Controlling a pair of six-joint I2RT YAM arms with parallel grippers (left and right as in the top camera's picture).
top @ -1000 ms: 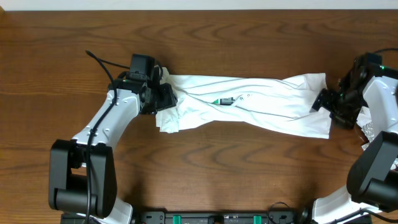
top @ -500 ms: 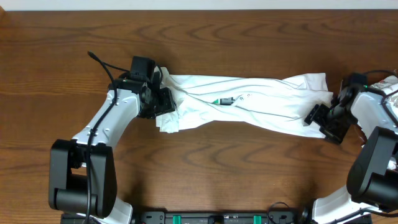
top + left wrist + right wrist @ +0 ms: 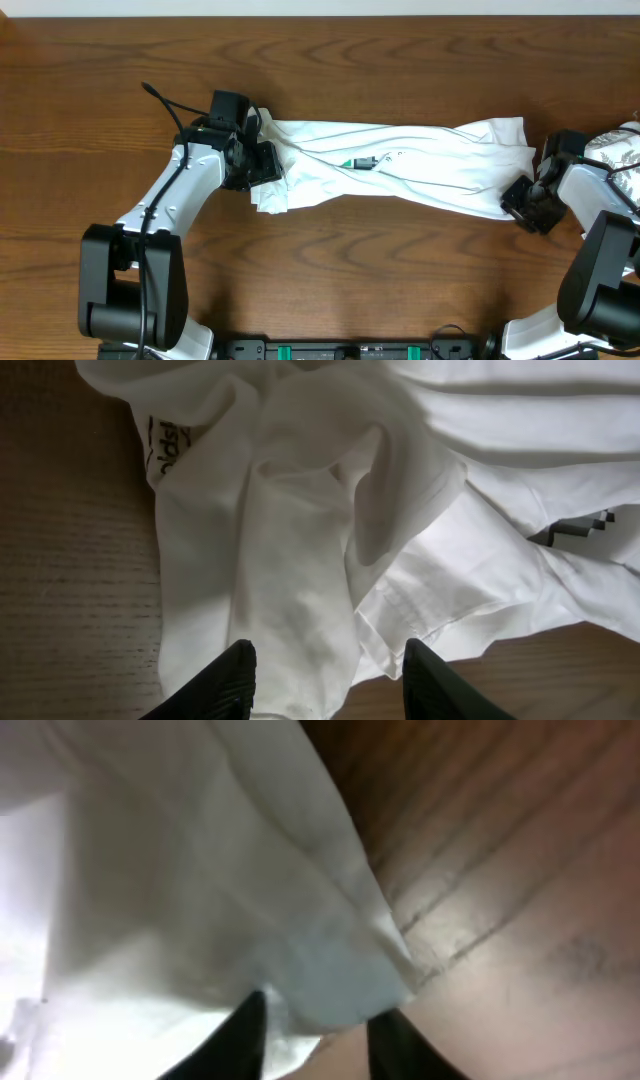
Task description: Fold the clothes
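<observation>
white, soft fabric: the t-shirt (image 3: 420, 170) is light and limp, and its layers will slide over each other, so take it by hems and corners, never the loose middle. it lies as a crumpled band on the table (image 3: 320, 70). well left of its chest graphic (image 3: 362, 161), the left gripper (image 3: 325, 660) is open above the bunched end. well right of the graphic, the right gripper (image 3: 318, 1025) brackets the lower corner. cloth sits between the right fingers only, but you cannot tell whether they pinch it.
</observation>
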